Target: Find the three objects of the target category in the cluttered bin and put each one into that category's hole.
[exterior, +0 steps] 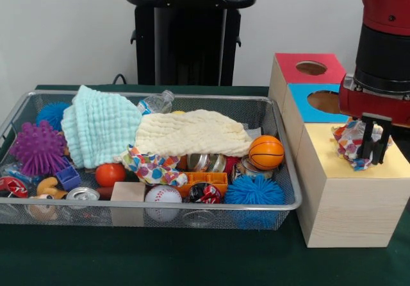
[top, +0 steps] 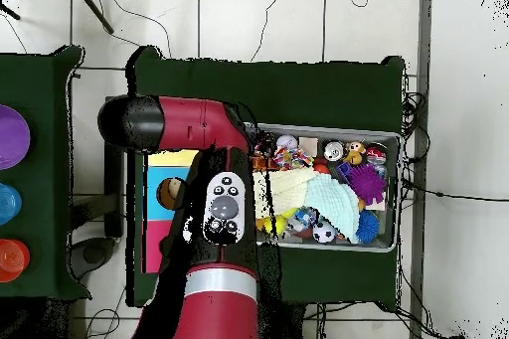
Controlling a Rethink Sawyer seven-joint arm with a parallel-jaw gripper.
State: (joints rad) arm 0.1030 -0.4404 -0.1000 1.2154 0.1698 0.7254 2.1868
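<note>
My gripper (exterior: pixel 376 142) hangs over the yellow-topped box (exterior: pixel 384 167) at the right, shut on a crumpled patterned cloth (exterior: pixel 349 143) just above the box top. The cloth hides any hole in that top. In the wire bin (exterior: pixel 282 145) lie a light blue cloth (exterior: pixel 99 126), a cream cloth (exterior: pixel 192 134) and another patterned cloth (exterior: pixel 150 166). In the overhead view the arm (top: pixel 221 206) covers the gripper and most of the boxes (top: pixel 157 196).
Behind the yellow box stand a blue-topped box (exterior: pixel 306 103) and a red-topped box (exterior: pixel 291 68), each with a round hole. The bin also holds spiky balls, a small basketball (exterior: pixel 266 152), a baseball (exterior: pixel 163 195), cans, a bottle and blocks.
</note>
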